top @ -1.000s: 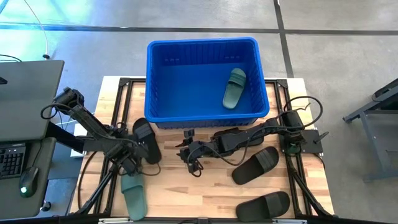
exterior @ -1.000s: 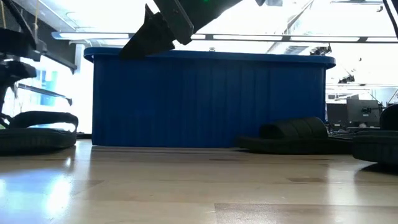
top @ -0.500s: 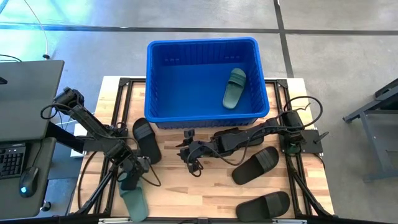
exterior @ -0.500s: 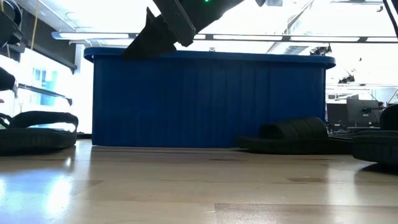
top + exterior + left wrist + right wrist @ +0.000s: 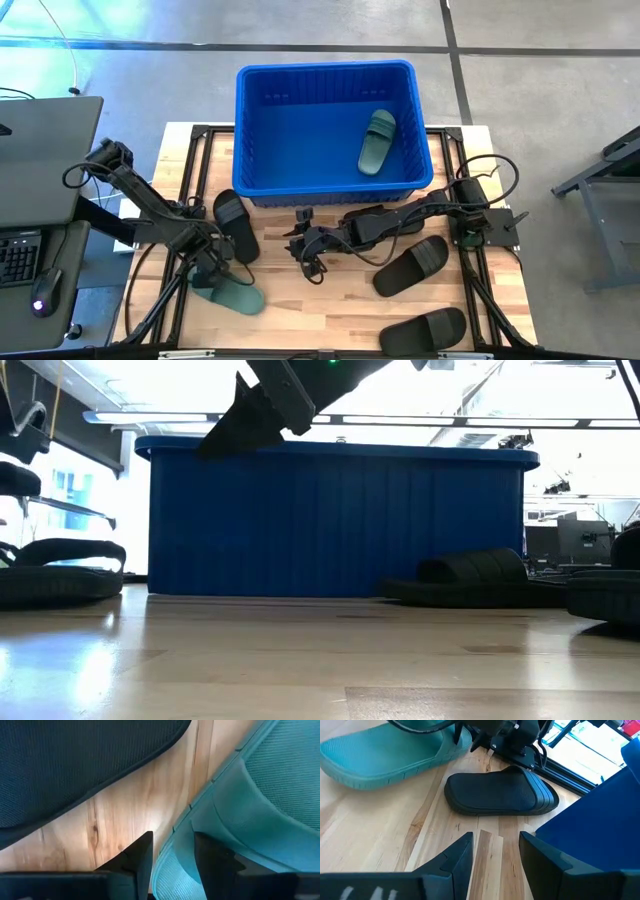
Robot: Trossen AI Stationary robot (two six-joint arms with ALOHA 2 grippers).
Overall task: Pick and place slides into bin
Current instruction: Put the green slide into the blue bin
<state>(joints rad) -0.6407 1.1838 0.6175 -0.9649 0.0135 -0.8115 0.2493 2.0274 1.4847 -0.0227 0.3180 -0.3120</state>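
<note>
Here, the table (image 5: pixel 330 305) is seen to carry the blue bin (image 5: pixel 331 128) at its far edge, and one green slide (image 5: pixel 377 141) lies inside the bin toward its right end. Three black slides are spread over the right half of the wood: one (image 5: pixel 411 265) near the middle right, one (image 5: pixel 424 331) by the front edge, and one (image 5: pixel 379 220) under the right arm. Another black slide (image 5: pixel 235 226) lies on the left, just before the bin. Beside it, the second green slide (image 5: pixel 232 294) is gripped at its rim by the left gripper (image 5: pixel 172 862), one finger on each side. The right gripper (image 5: pixel 495 852) is held open, well above bare wood at mid-table.
</note>
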